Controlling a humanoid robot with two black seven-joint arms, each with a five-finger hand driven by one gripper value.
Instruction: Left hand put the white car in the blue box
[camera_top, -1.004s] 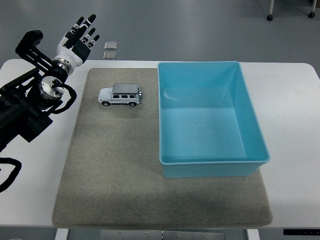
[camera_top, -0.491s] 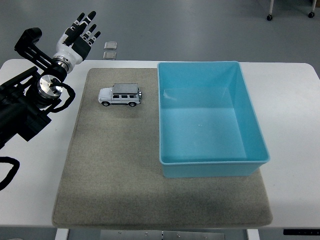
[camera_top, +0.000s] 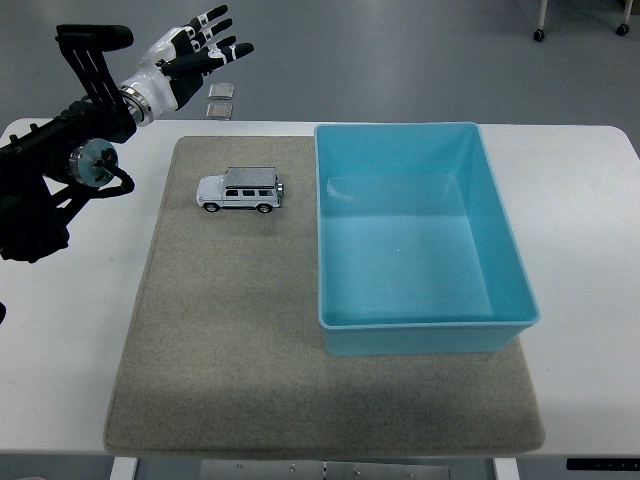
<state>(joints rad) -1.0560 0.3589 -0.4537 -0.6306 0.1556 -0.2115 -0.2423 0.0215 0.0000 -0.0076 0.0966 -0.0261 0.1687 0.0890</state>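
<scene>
A small white toy car (camera_top: 241, 190) stands on its wheels on the grey mat (camera_top: 220, 330), just left of the blue box (camera_top: 420, 240). The box is an open light-blue bin with nothing in it. My left hand (camera_top: 195, 50) is raised over the table's far left corner, fingers spread and holding nothing. It is above and to the left of the car, well apart from it. The black left arm (camera_top: 50, 180) comes in from the left edge. No right arm shows.
Two small grey squares (camera_top: 221, 100) lie on the floor beyond the table's far edge. The white table (camera_top: 590, 300) shows bare on both sides of the mat.
My left hand has risen and swung to the right, toward the car's side, with the fingers still spread. The car and the box have not moved.
</scene>
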